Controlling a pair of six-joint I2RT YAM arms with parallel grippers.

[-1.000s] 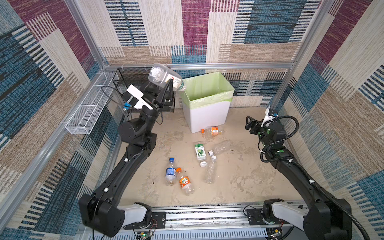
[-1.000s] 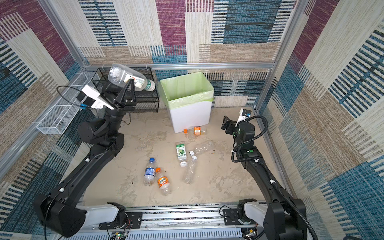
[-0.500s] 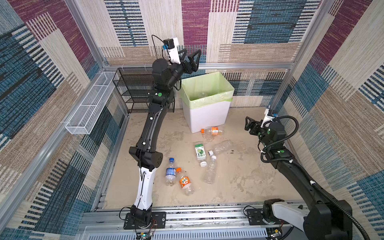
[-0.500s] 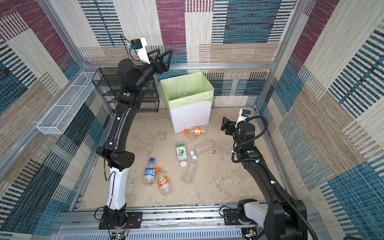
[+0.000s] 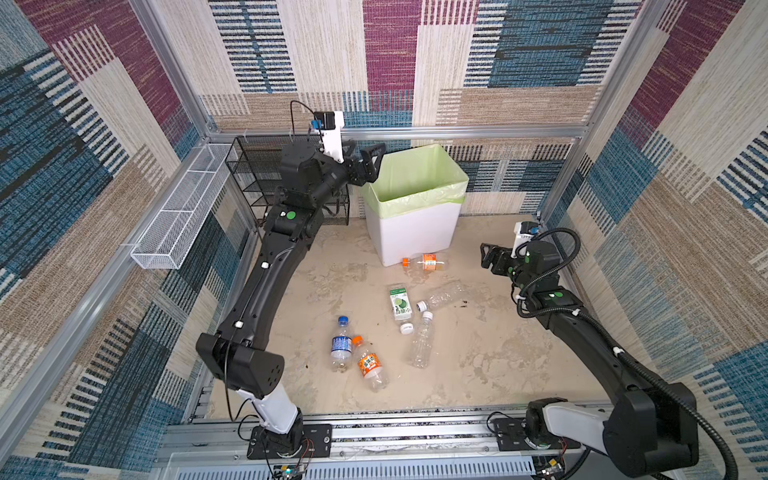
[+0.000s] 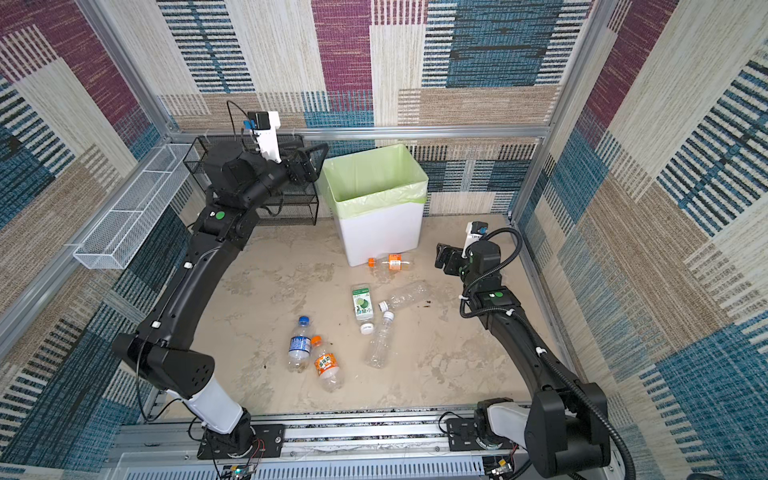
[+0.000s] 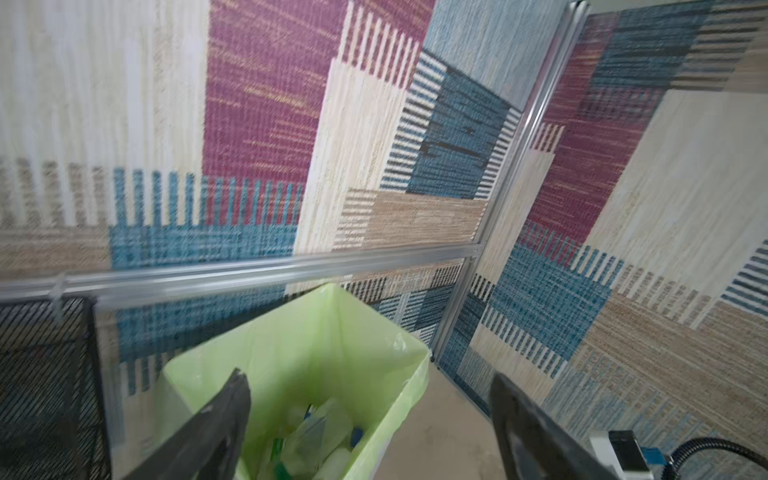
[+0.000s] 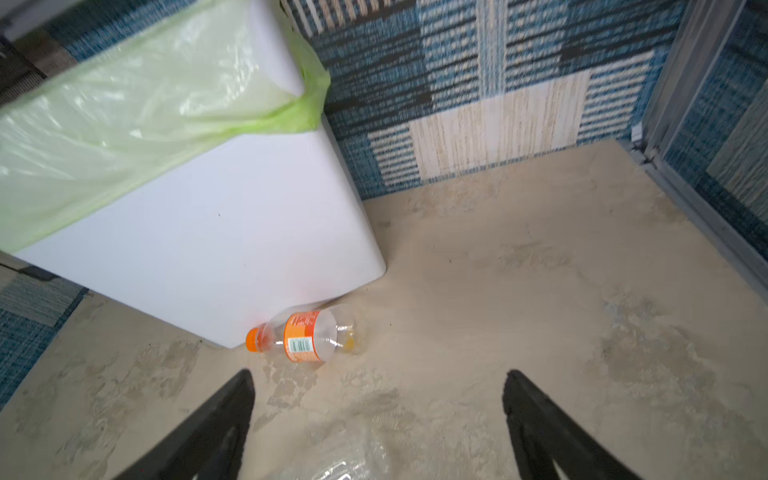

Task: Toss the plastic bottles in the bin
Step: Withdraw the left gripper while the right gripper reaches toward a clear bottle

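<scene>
Both top views: left gripper (image 5: 365, 154), fingers wide apart & empty, hangs by the rim of the tall white plastic bin w/ pale green liner (image 5: 415, 199); six small plastic bottles (image 5: 422, 345) lie on the beige floor (image 5: 498, 353), one orange-label bottle (image 5: 427, 262) just beside the bin's base, and the right gripper (image 5: 487, 257), also wide & empty, sits low near it. Left wrist: more plastic bottles (image 7: 316, 432) inside the bin. Right wrist: orange-label bottle just ahead of the fingers (image 8: 226, 415). Risk: it's light & round, so an off-centre pinch could roll it away.
</scene>
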